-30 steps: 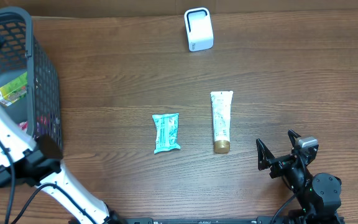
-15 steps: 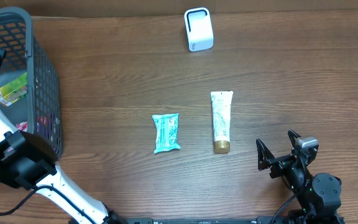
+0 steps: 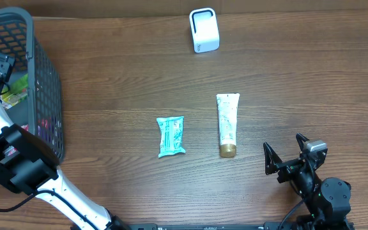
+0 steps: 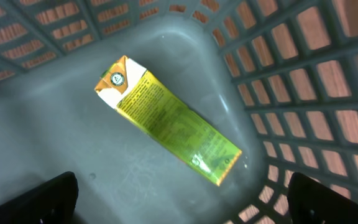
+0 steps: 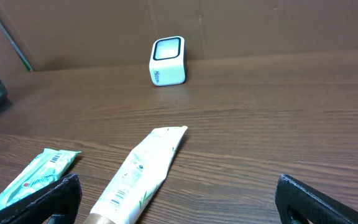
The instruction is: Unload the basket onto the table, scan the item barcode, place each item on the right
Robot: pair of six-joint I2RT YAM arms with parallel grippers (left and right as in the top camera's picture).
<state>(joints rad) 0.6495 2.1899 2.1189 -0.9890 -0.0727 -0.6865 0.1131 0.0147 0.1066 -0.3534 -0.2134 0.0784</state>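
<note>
left gripper (image 4: pixel 185 202) just spread its fingers wide, leaving the yellow carton (image 4: pixel 169 121) loose on the basket (image 4: pixel 303 68) floor, so that item is still to be picked up; right gripper (image 3: pixel 284 153) sits fingers apart, empty.

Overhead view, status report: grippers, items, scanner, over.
Left gripper open above yellow carton lying in basket. Right gripper open, empty. Tube and teal packet flat on table. Path to scanner unobstructed.

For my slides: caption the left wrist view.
Open left gripper over a yellow carton lying flat in the grey basket.
</note>
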